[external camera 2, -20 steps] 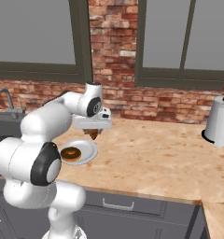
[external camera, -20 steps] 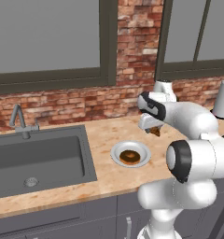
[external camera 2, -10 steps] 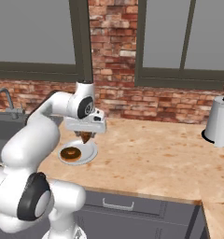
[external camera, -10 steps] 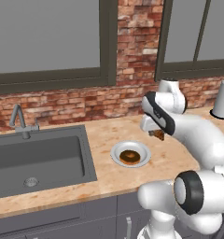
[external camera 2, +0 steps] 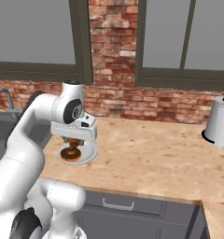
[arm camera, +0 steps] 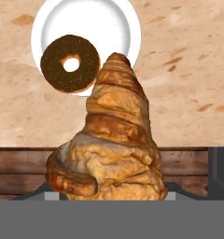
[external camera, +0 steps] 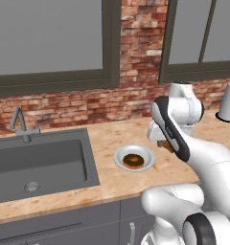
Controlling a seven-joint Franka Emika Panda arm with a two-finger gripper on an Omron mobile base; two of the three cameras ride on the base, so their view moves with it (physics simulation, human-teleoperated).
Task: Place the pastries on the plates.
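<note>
White arm, left base view: the arm rises from the lower right and bends over the wooden counter (external camera: 121,184). The gripper (external camera: 167,145) hangs just right of a plate (external camera: 120,158), above the counter surface. A brown piece of the croissant (external camera: 168,146) shows under the hand, mostly hidden by the forearm. The plate lies on the counter right of the sink (external camera: 40,162). The doughnut (external camera: 133,161) lies on the plate, slightly toward the near side. A faucet (external camera: 20,125) stands behind the sink, against the brick wall (external camera: 78,107). A pale canister (external camera: 228,101) stands at the far right of the counter.

Right base view: the arm rises from the lower left. The gripper (external camera 2: 74,141) points down in front of the plate (external camera 2: 89,154), clear of it. The doughnut (external camera 2: 70,153) lies on the plate beyond the hand. The croissant (external camera 2: 74,142) appears as a small brown patch under the hand; finger spacing cannot be read from here. The canister (external camera 2: 220,124) stands well apart at the right, near the wall.

Hand view: the croissant (arm camera: 111,144) stands between the fingers, gripped at its broad base, with its tapered tip toward the plate (arm camera: 111,23). The jaws are closed on it at a medium gap. The doughnut (arm camera: 70,63) lies on the plate's lower left part and overlaps the rim there. The croissant tip overlaps the plate's lower edge in this view, just beside the doughnut; contact cannot be determined.
</note>
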